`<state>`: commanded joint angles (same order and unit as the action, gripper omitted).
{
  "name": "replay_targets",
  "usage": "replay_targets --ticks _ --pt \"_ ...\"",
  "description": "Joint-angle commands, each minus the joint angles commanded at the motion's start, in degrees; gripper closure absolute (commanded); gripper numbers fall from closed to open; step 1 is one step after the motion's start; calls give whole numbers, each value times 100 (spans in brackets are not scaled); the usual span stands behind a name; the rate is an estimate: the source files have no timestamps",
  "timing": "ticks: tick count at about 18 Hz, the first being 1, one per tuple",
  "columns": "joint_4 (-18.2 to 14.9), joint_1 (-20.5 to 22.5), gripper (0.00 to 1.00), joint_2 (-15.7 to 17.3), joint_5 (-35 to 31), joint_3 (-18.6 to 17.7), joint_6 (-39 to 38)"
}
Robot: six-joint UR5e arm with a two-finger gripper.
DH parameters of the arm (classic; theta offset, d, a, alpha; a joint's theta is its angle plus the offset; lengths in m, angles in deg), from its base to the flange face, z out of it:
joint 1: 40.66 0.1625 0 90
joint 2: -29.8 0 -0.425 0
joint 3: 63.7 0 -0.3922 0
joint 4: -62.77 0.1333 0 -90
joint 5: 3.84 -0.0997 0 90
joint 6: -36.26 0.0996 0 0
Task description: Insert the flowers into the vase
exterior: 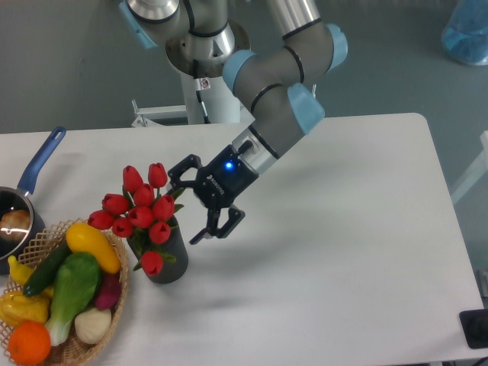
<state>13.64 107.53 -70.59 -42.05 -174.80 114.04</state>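
flowers [139, 215]: red tulip bunch standing in vase, heads leaning left | vase [167, 259]: dark grey, upright on tabletop [343, 229], just beside wicker basket [114, 313] of toy produce | tool [191, 200]: fingers spread apart, holding nothing, just right of the blooms, seemingly clear of them | saucepan [30, 183]: blue handle, far left

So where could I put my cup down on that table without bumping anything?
The whole right half of the table is bare, from the gripper to the far edge, and so is the front strip right of the vase. The left end is crowded: flowers, basket and saucepan.
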Motion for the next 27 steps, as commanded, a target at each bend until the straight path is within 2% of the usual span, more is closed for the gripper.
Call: replay_targets --ticks 4,8,13,18,22,27 --pt "0 158 0 238 -818 272 0" --pt "9 307 0 256 -1493 624 9" --pt "0 343 0 273 -2847 625 114" --pt "-26 615 0 256 -2999 615 202" --pt "-53 642 0 212 -3780 607 220" --pt "-53 642 0 203 -3817 466 220"
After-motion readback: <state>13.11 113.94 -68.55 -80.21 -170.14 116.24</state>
